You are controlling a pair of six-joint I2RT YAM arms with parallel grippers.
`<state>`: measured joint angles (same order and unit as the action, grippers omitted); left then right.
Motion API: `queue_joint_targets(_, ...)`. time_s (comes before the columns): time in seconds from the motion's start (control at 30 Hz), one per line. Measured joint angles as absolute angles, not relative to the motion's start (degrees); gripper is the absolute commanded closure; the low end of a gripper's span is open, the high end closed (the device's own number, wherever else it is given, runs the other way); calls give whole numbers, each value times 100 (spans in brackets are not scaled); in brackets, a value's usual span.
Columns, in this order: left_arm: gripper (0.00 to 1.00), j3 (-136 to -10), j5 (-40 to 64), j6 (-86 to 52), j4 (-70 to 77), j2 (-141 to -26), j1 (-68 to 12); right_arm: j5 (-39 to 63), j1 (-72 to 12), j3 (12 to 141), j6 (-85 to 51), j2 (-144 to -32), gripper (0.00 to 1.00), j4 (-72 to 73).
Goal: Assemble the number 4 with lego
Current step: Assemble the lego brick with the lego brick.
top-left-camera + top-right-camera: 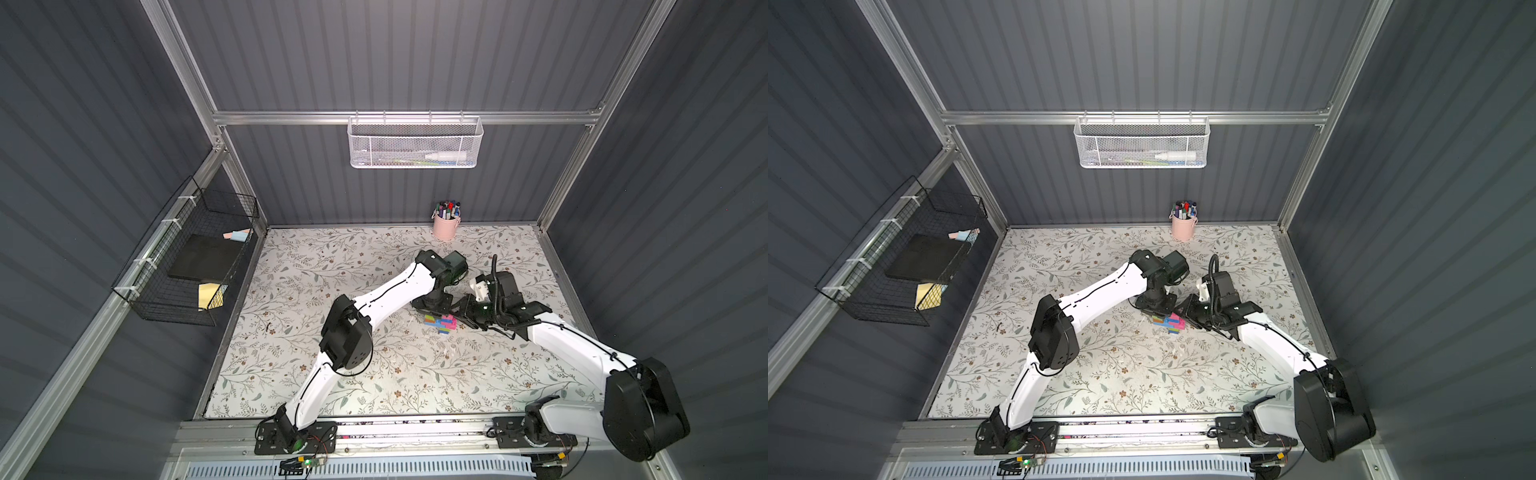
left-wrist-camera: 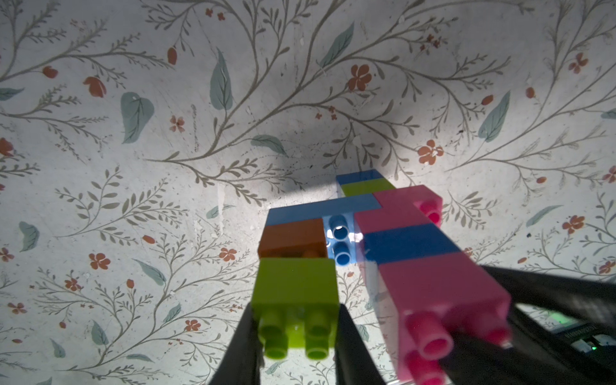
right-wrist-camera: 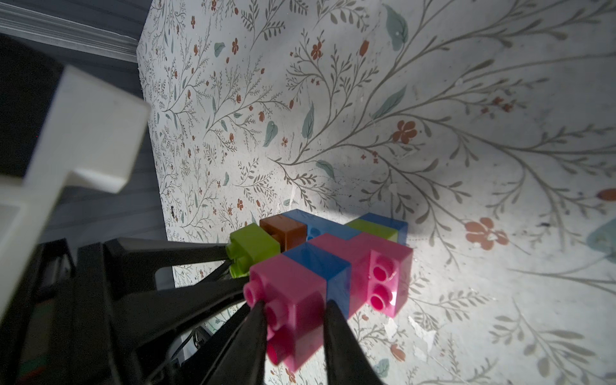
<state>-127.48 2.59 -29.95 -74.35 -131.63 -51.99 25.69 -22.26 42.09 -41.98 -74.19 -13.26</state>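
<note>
While left claw [image 2: 296, 336] grips lego [image 2: 410, 244], pens [image 1: 447, 208] beyond

The flat multicoloured number 4 [image 1: 440, 323] [image 1: 1169, 323] of joined studded plastic lego bricks was in one piece, a little right of the middle of the floral mat [image 1: 374, 374] in both top views. Whether it touched the mat could not be told. It lay level, studs pointing sideways. A long light-blue bar [image 2: 320, 208] crossed a pink, blue, pink, lime-green and blue column [image 2: 410, 241]. An orange-brown brick [image 2: 293, 238] and a lime-green brick [image 2: 295, 286] formed the short arm.
</note>
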Motion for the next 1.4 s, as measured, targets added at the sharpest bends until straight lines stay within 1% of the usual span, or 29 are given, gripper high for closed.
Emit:
queue_joint_targets(0.37,96,-12978,521,-3190,-7631,-13294,-5061,2606,-2222,4158,-4176,-7417,70,-1247)
queue_joint_targets(0.6,97,-13443,589,-3218,-7970,-13574,-5035,2613,-2222,4139,-4171,-7413,70,-1210)
queue_joint_targets(1.0,96,-13607,709,-3511,-8060,-13697,-4974,2633,-2222,4086,-4154,-7384,70,-1138)
queue_joint_targets(1.2,99,-13710,823,-3559,-8160,-13793,-4960,2661,-2217,4086,-4108,-7395,70,-1100)
queue_joint_targets(1.4,100,-13653,937,-3562,-8149,-13791,-4932,2670,-2217,4069,-4086,-7400,70,-1041)
